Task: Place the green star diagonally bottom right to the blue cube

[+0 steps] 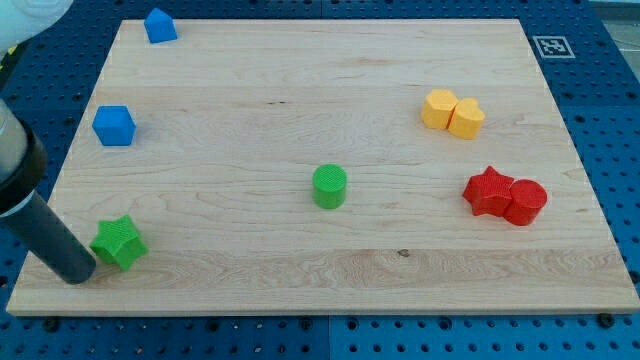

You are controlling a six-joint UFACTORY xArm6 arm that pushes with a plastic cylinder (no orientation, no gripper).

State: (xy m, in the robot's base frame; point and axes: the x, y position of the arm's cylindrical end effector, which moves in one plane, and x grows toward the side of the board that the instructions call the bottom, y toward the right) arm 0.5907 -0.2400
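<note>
The green star [120, 243] lies near the board's bottom left corner. The blue cube [114, 126] sits above it, near the left edge. My tip [80, 272] rests on the board just left of and slightly below the green star, touching or almost touching it. The dark rod slants up to the view's left edge.
A blue triangular block [159, 26] sits at the top left. A green cylinder [329, 187] stands mid-board. Two yellow blocks [452, 113] touch at the upper right. A red star [488, 191] and a red cylinder [525, 202] touch at the right. The wooden board [330, 280] lies on a blue pegboard.
</note>
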